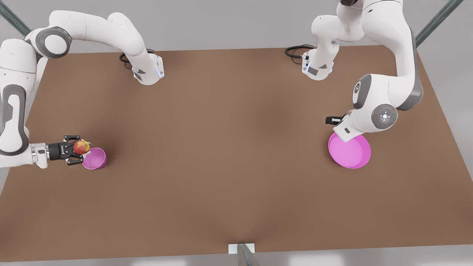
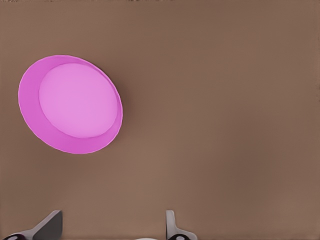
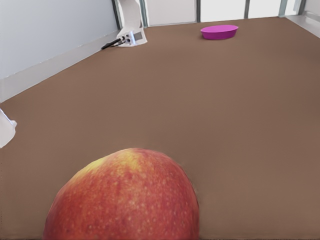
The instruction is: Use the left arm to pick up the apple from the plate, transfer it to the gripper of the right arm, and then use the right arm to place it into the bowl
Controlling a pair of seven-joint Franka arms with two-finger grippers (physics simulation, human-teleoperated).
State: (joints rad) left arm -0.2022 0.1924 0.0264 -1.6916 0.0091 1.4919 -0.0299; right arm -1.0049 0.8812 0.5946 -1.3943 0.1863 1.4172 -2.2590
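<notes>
Apple (image 1: 81,147) sits clenched in the right gripper (image 1: 75,149) at the front view's lower left, over the near rim of the bowl (image 1: 95,159), while the left gripper (image 1: 333,120), fingers (image 2: 172,226) spread and empty, hangs above the plate (image 1: 351,153) at right on the table (image 1: 221,147).

The apple (image 3: 125,197), red with a yellow patch, sits close to the camera above the brown desk (image 3: 200,100). The pink plate (image 3: 219,31) lies far off near the desk's far edge.
</notes>
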